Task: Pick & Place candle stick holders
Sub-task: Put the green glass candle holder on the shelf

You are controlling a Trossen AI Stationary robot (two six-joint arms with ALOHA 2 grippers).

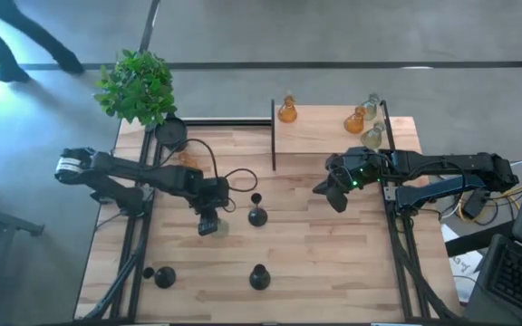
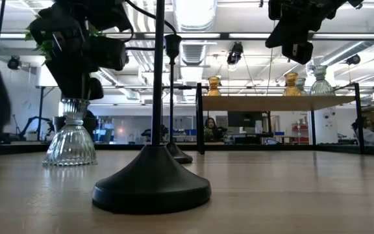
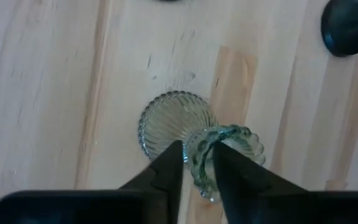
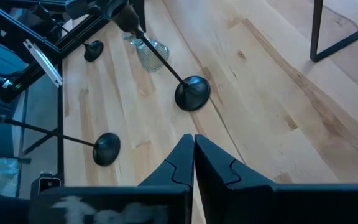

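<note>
Left gripper (image 3: 197, 163) pinching the rim of a clear holder (image 3: 176, 121) (standing on the table (image 1: 333, 263)), black holders (image 1: 257, 215) near, right gripper (image 4: 193, 144) closed, empty, raised above the table.

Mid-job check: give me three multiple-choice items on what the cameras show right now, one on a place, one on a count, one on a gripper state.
1. Where does the clear glass holder at the left gripper stand?
A. on the raised shelf
B. on the table top
C. in the plant pot

2. How many amber holders are on the raised shelf?
A. two
B. none
C. five

3. How is the right gripper?
A. closed on a black holder
B. wide open
C. shut and empty

Answers:
1 B: the low view shows its base flat on the wood.
2 A: the high view shows one amber holder near the shelf's left end and another toward the right.
3 C: its wrist view shows the fingers together with nothing between.
</note>
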